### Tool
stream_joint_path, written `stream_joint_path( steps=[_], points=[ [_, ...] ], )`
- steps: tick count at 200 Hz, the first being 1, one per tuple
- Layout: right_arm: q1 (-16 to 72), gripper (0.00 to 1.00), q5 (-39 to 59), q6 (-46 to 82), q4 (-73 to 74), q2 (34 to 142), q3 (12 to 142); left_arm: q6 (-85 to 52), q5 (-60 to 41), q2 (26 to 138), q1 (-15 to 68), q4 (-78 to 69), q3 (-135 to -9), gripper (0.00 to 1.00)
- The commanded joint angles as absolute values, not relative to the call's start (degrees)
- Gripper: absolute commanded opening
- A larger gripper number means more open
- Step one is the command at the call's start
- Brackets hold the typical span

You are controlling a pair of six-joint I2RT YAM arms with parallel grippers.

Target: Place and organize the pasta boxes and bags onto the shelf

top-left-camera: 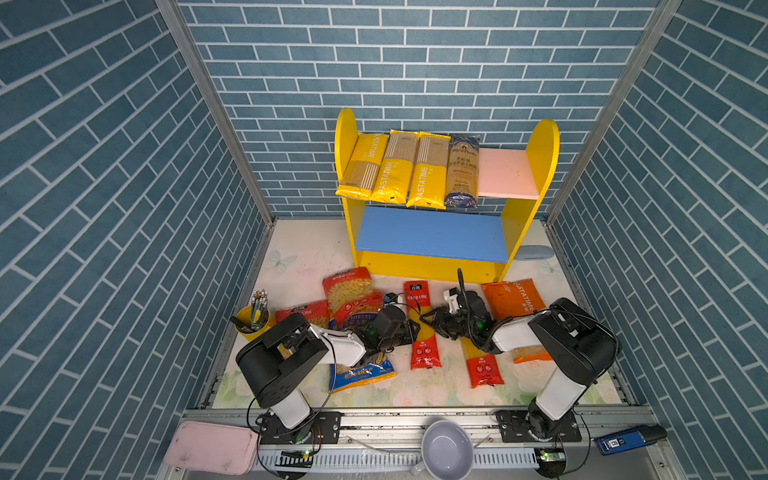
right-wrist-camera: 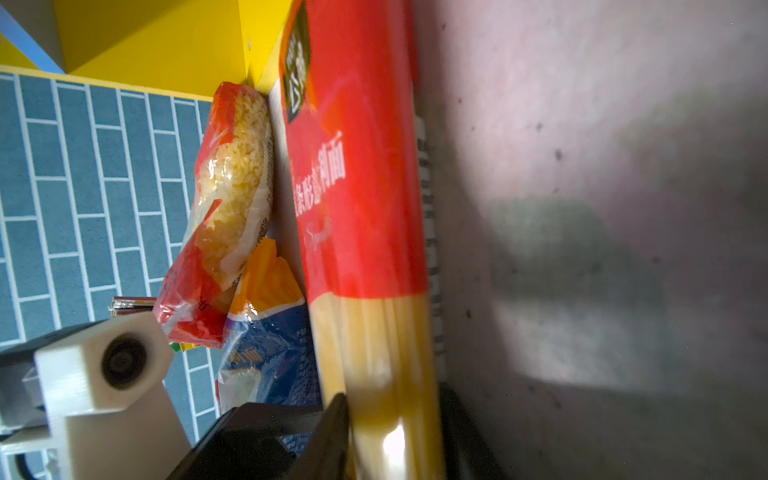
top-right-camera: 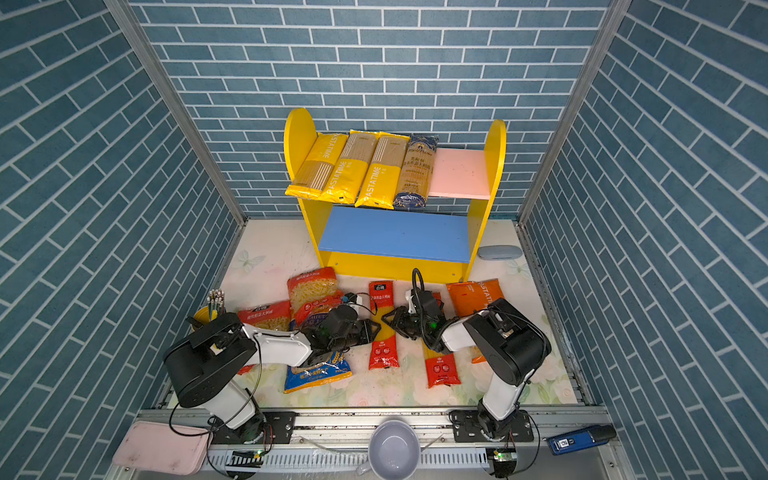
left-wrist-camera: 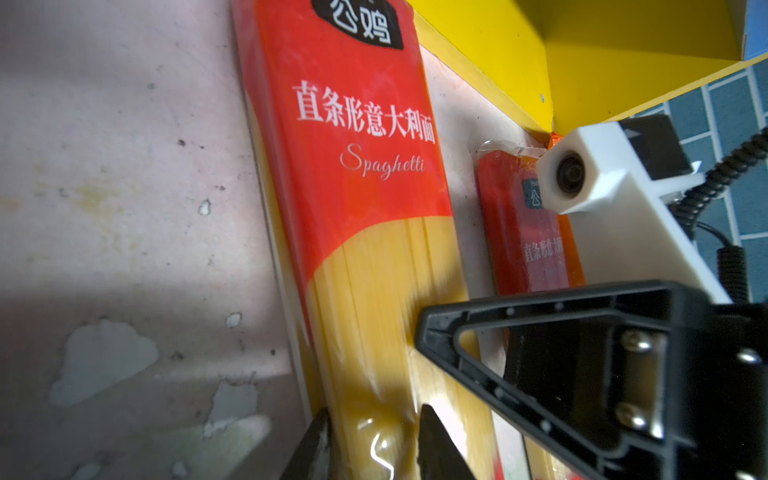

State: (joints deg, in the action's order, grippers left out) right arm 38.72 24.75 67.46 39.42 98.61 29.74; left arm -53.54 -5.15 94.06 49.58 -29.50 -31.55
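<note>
Red-and-clear long plastic spaghetti pack (left-wrist-camera: pixel 365 174), printed "Spaghetti" under 直条形意大利面. Left gripper (left-wrist-camera: pixel 374 415) and right gripper (right-wrist-camera: pixel 392 399) both pinch its yellow middle, arms reaching low, inward from opposite sides.

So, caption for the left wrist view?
Left claw closed on red spaghetti pack; right claw at its far edge.

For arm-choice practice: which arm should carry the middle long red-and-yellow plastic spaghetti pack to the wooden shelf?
Right, probably. The right end effector and the left end effector both straddle the long red-and-yellow plastic spaghetti pack, but the bare part of the pink upper shelf board lies on the right arm's side.
</note>
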Motion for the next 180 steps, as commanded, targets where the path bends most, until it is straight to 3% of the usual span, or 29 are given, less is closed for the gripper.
stream_joint_path(
  steps=[1,18,113,154,180],
  points=[
    [39.9,0.25,26.0,68.3,41.8,96.3,29.3,-53.2,-7.8,92.1,49.3,-31.4,-30.9,0.37],
    [39.9,0.19,25.3,68.0,40.8,94.2,29.0,-53.2,-8.5,90.0,48.6,-29.9,-30.8,0.4],
    [39.2,0.09,23.9,64.8,33.2,79.8,28.7,-54.8,-12.7,76.9,41.5,-27.3,-28.7,0.55],
    [38.9,0.05,25.1,61.7,29.6,70.6,29.3,-55.3,-14.0,72.5,39.8,-26.9,-30.4,0.75],
    [38.8,0.04,27.6,61.0,29.9,66.2,30.9,-57.2,-15.9,72.7,39.8,-29.2,-32.4,0.82]
  ],
)
